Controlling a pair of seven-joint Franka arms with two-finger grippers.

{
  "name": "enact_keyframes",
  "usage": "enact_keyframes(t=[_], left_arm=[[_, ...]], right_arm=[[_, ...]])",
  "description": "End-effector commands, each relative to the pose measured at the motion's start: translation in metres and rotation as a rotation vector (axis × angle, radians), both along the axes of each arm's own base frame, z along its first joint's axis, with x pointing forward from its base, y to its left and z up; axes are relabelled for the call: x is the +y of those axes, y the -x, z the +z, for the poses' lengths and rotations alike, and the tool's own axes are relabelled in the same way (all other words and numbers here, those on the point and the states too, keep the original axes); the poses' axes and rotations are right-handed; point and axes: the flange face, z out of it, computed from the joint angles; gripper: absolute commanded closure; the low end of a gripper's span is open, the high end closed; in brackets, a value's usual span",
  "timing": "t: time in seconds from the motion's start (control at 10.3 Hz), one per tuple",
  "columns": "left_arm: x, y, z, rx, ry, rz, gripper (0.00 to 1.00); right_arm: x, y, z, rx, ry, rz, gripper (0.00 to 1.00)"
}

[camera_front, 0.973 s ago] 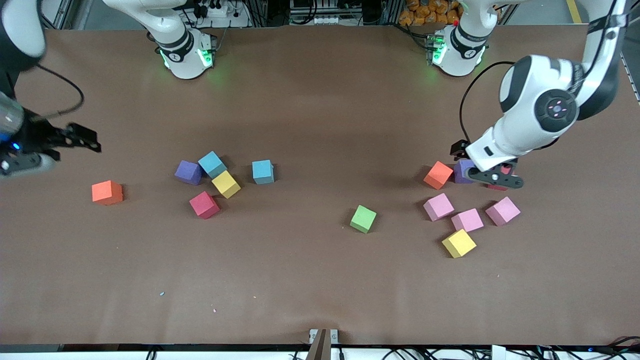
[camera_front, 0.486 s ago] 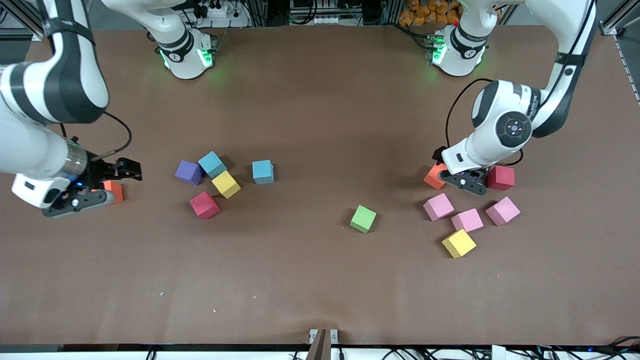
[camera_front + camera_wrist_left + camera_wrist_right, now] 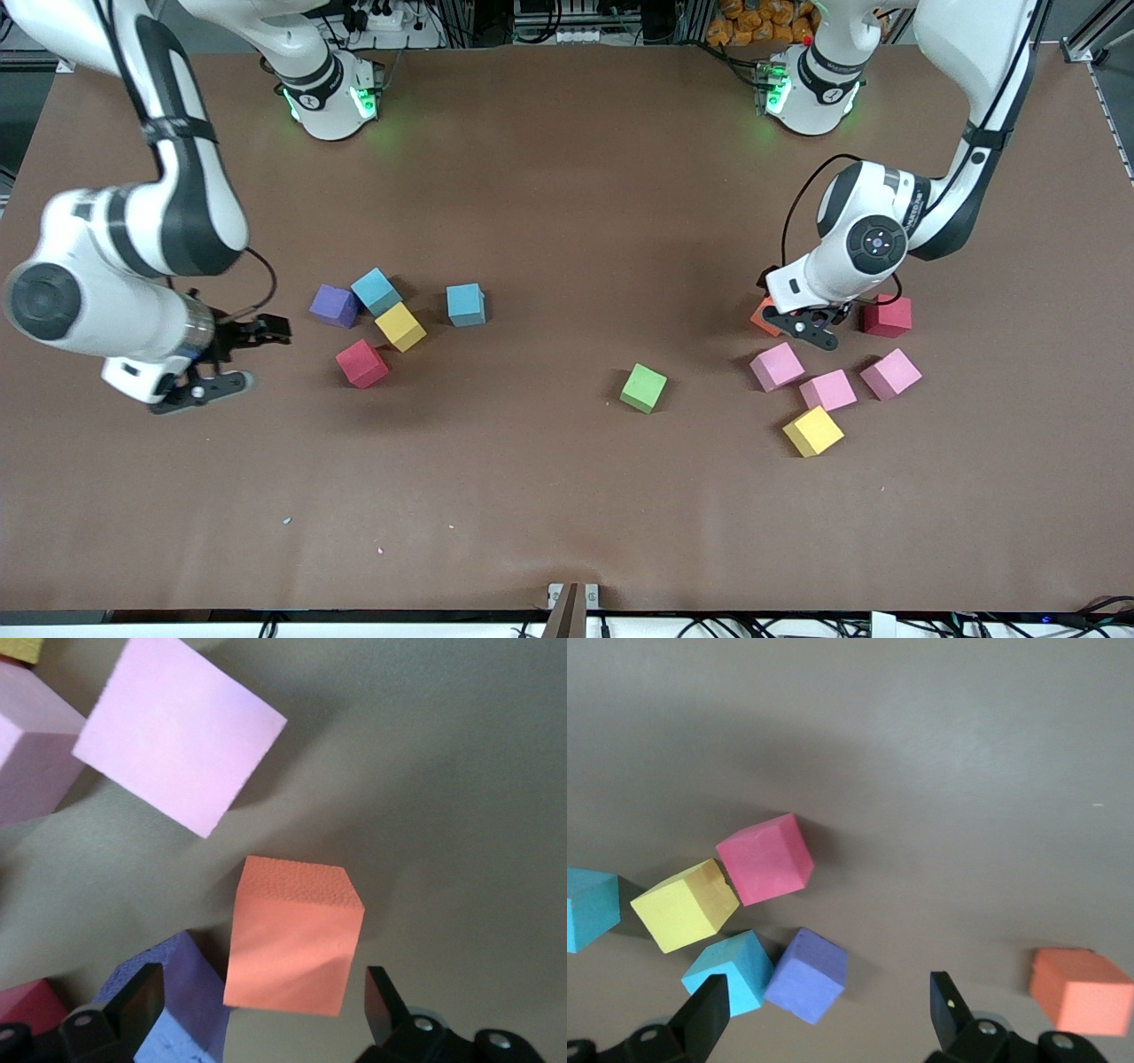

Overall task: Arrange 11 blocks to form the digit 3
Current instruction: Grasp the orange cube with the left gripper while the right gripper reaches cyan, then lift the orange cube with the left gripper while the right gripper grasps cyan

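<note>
The blocks lie loose in two groups, and no digit 3 is in view. Toward the right arm's end are a purple block (image 3: 334,306), two teal blocks (image 3: 376,291), a yellow (image 3: 400,326) and a red (image 3: 361,363). My right gripper (image 3: 235,356) hangs open beside them, with the purple block (image 3: 806,974) ahead of its jaws and an orange block (image 3: 1081,990) off to one side. My left gripper (image 3: 797,317) is open over an orange block (image 3: 292,939), a purple block (image 3: 177,1001) beside it. Nearby lie pink blocks (image 3: 777,366), a red (image 3: 888,316) and a yellow (image 3: 812,431).
A green block (image 3: 643,388) sits alone mid-table, between the two groups. The brown table (image 3: 567,177) stretches bare toward the arm bases. The right arm's forearm covers the orange block at its end in the front view.
Both arms swung in and came lower. The right gripper passed over its orange block toward the purple and teal cluster. The left gripper shifted from the purple and red blocks toward its orange one.
</note>
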Motion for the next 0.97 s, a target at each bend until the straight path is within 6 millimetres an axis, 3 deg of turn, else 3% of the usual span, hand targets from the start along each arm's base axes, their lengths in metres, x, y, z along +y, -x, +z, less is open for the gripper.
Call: enact_keyframes(t=[0.0,0.19,0.29,0.39,0.49,0.58,0.68,0.88], left_arm=[[-0.002,0.002,-0.017,-0.014,-0.008,-0.032,0.00],[-0.004,0.002,-0.029,-0.030,-0.006,-0.057,0.00],[-0.006,0.001,-0.032,-0.037,0.001,-0.060,0.07],[-0.008,0.002,-0.034,-0.037,0.002,-0.056,0.32],[-0.008,0.003,-0.035,-0.036,-0.003,-0.030,0.66],[-0.021,0.011,-0.036,-0.031,-0.014,0.001,0.92],[-0.041,0.018,-0.033,-0.030,-0.039,0.083,0.98],[-0.094,0.034,-0.026,-0.043,-0.061,0.242,1.00]], right_arm=[[0.038,0.020,-0.020,0.017,-0.011,0.052,0.00],[0.063,0.034,-0.048,-0.004,-0.019,0.144,0.00],[0.067,0.039,-0.061,-0.016,-0.026,0.191,0.00],[0.068,0.044,-0.072,-0.023,-0.033,0.233,0.00],[0.070,0.049,-0.077,-0.022,-0.044,0.302,0.00],[0.073,0.059,-0.081,-0.013,-0.052,0.347,0.00],[0.083,0.072,-0.078,-0.018,-0.055,0.374,0.00],[0.092,0.093,-0.082,-0.025,-0.058,0.404,0.00]])
